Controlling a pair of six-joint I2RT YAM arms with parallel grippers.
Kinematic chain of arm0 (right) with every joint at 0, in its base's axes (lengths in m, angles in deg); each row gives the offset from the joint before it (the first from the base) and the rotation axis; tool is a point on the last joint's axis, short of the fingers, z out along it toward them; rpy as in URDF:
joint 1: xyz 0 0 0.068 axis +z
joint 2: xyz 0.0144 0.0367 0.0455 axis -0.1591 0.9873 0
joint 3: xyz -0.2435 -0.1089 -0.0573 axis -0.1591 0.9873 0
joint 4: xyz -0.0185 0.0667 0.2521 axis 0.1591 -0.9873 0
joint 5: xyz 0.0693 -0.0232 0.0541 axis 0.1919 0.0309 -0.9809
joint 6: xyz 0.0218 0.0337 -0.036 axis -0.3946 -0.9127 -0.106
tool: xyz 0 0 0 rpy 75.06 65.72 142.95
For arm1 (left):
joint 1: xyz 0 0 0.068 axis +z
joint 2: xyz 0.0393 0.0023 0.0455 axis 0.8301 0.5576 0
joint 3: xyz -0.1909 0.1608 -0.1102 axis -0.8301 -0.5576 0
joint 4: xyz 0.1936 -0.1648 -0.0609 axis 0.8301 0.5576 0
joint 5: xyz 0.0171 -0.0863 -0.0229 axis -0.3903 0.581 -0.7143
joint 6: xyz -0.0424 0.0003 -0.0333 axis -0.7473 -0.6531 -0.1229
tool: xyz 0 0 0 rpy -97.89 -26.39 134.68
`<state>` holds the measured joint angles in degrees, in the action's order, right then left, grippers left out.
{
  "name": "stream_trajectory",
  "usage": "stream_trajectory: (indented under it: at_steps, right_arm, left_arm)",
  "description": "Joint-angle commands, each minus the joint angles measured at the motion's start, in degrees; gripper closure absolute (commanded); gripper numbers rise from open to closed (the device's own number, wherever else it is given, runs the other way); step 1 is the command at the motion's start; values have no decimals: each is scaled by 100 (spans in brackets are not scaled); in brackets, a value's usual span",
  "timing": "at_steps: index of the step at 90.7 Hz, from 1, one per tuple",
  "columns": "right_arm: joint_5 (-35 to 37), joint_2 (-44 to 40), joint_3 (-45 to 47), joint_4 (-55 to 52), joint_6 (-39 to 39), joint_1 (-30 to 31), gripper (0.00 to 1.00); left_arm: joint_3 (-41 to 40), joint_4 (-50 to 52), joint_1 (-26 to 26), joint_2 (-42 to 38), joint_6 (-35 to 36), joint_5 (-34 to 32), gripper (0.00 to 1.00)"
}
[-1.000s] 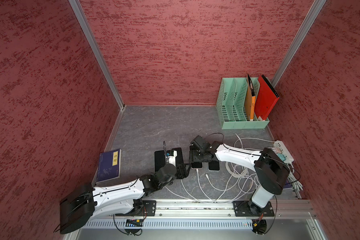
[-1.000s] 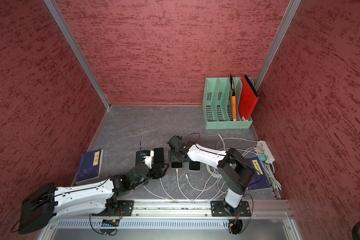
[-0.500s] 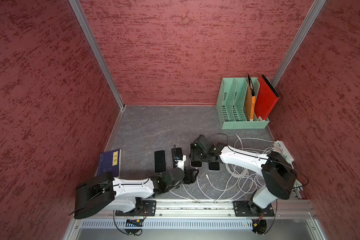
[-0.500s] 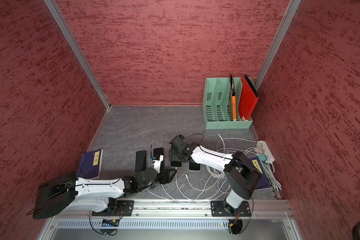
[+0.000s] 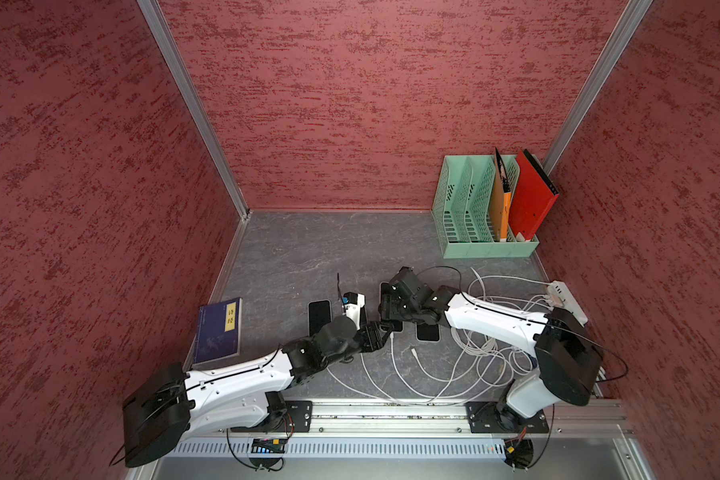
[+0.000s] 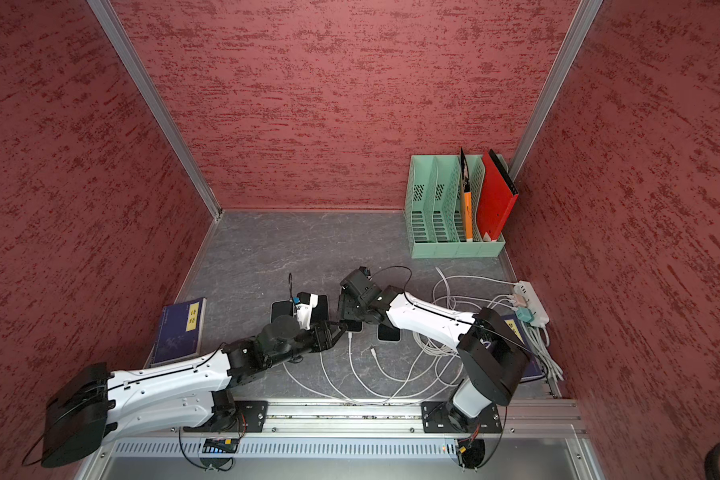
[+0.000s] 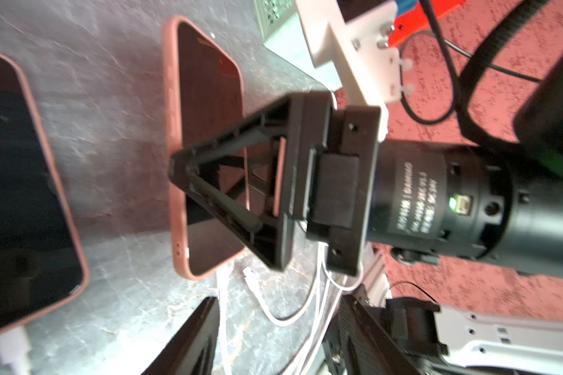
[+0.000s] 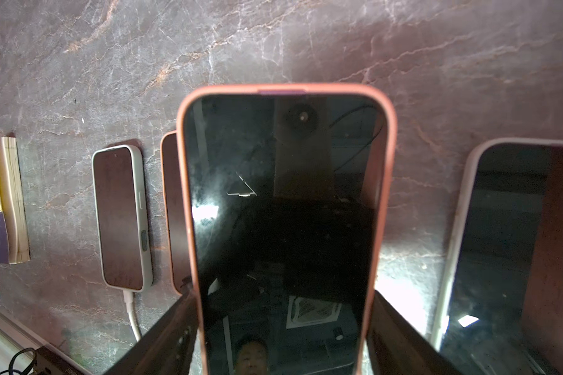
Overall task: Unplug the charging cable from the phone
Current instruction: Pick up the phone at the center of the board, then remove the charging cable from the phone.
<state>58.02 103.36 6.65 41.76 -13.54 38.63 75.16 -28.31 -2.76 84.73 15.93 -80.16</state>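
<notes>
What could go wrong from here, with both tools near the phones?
1. The left tool gapes toward a loose cable, while the plugged connector lies between its fingers, close to one: it may pinch the wrong cable.
2. The right tool clamps the pink-cased phone; in both top views the tools nearly touch and may collide.

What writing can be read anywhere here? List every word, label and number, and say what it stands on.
"诗经": yellow label on the blue book cover.
White print on the black motor housing, left wrist view: too blurred to read.
Yellow label on the second blue book, partly hidden: too small to read.
Patterned sticker mirrored in the phone screen: unreadable.
</notes>
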Motion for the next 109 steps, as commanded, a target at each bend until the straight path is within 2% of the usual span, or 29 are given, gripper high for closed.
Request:
stream_trajectory:
  at_steps: [1,25,43,66,85,97,109]
  right_arm:
    - [-21,-209,39,317,-141,-33,72]
    - [-21,-384,45,239,-184,-39,72]
    - [-64,-377,63,271,-221,-34,72]
    - [-92,-395,103,323,-233,-34,72]
    - [-115,-433,160,360,-263,-37,73]
    - [-67,-477,159,354,-270,-39,73]
    - [-42,-467,173,355,-269,-42,73]
  left_arm:
    - [-269,-372,42,406,-301,548,41]
    - [45,-625,64,1181,-377,897,47]
    - [-23,-876,65,1493,-543,1072,53]
    - [183,-788,74,1733,-489,1164,67]
    - [255,-751,73,1806,-412,1143,73]
    - [297,-693,69,1828,-401,1135,87]
    - [286,-667,63,1785,-402,1098,88]
